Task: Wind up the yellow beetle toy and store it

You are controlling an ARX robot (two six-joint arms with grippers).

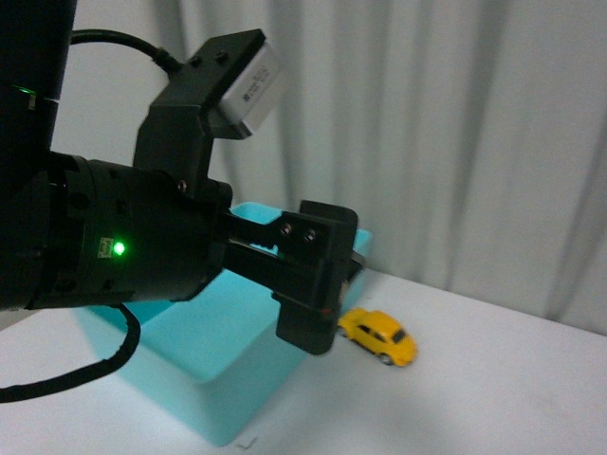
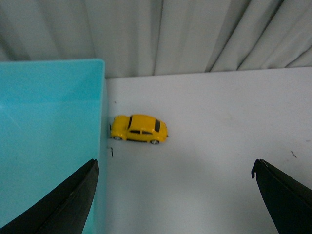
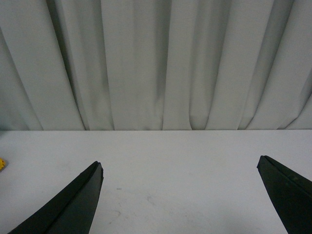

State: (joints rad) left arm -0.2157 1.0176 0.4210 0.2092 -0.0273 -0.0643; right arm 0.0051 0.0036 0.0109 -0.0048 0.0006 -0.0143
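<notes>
**On the desk (image 2: 224,117), one yellow beetle toy (image 2: 139,129) beside one bin, both claws empty**

On the white desk stand just two things: a single yellow beetle toy and a single turquoise bin (image 2: 48,122). The toy sits upright on its wheels outside the bin, one end close against the bin's outer wall; whether it touches the wall cannot be told. Nothing shows in the part of the bin that can be seen.

Two claws are in view, each with two dark fingers. The left claw (image 2: 175,195) is spread wide and grips nothing. It hangs above the bin's edge, with one finger (image 2: 63,204) over the bin and the other over bare desk, and the toy lies ahead between them. The right claw (image 3: 178,195) is likewise spread wide and holds nothing, over bare desk. A pale pleated curtain (image 3: 146,63) hangs behind the desk.
</notes>
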